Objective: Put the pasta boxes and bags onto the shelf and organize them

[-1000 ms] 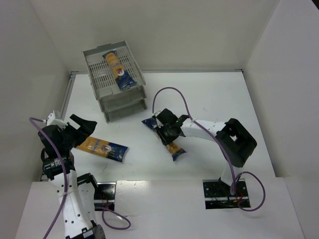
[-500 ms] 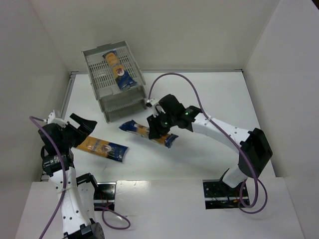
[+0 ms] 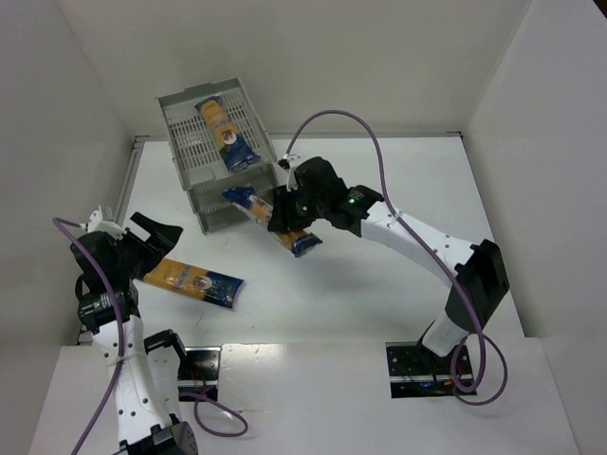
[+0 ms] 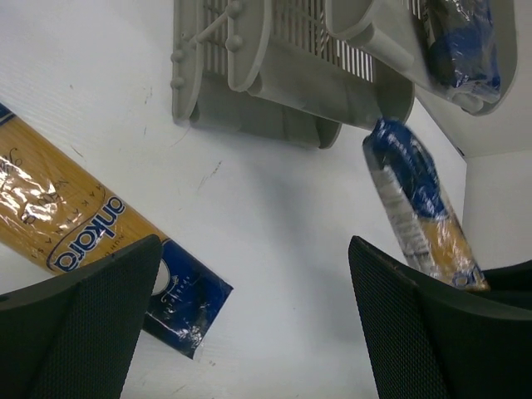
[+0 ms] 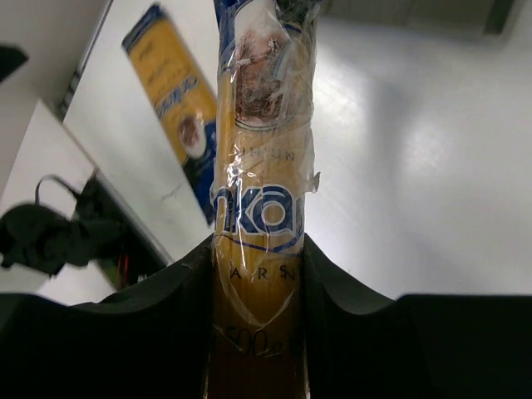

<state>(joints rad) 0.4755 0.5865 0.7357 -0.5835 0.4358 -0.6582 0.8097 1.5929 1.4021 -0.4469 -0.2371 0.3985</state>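
Shelf (image 3: 190, 142) stands just beyond the right claw's (image 3: 285, 220) packet (image 3: 247, 203).

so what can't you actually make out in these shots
- top view: the lower trays of the shelf are covered by its top tray, so their contents are unknown.
- right wrist view: the held packet has its far end cut off by the top edge and its near end hidden between the right fingers.
- left wrist view: the packet on the table is cut off by the left edge and partly behind the left finger.
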